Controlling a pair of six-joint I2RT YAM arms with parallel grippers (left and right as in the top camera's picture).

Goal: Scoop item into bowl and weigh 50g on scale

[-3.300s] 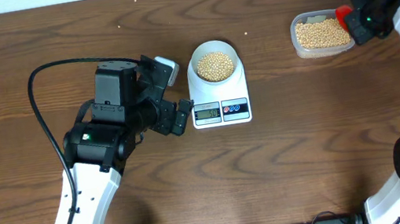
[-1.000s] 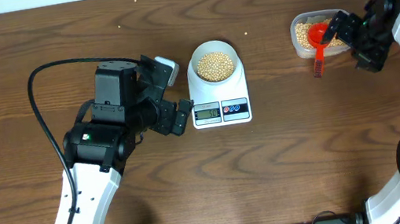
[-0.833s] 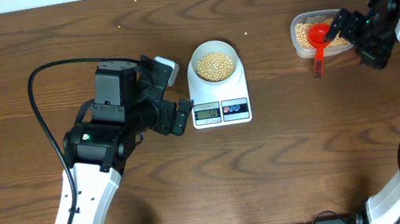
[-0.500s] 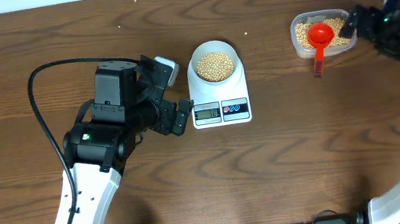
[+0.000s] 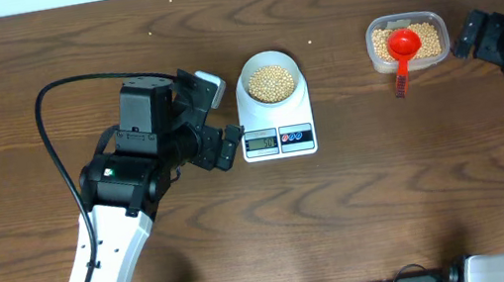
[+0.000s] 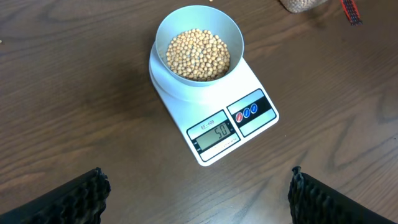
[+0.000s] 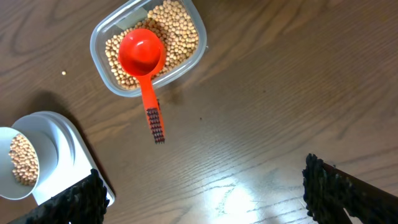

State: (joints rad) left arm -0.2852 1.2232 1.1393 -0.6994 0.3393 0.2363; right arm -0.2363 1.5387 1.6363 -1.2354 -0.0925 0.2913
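The pale bowl (image 5: 243,70) (image 6: 163,28) stands on the white scale (image 5: 302,109) (image 6: 258,78), filled with tan beans (image 5: 270,81) (image 6: 198,54). The scale's display (image 6: 214,132) reads 50. My left gripper (image 5: 222,117) (image 6: 196,186) hangs open just left of the scale, with nothing between its fingers. A red scoop (image 5: 402,46) (image 7: 143,53) lies with its head on the beans in the clear tub (image 5: 373,43) (image 7: 96,43), and its handle sticks out over the rim. My right gripper (image 5: 483,46) (image 7: 202,180) is open and empty, to the right of the tub.
One stray bean (image 5: 309,42) (image 7: 64,73) lies on the wooden table between scale and tub. The left arm's black cable (image 5: 47,142) loops over the table at left. The table's back edge runs along the top of the overhead view.
My right gripper, closed beside the scoop a second ago, has drawn away to the right. The scoop stays resting in the tub. The left arm, bowl and scale have not moved.
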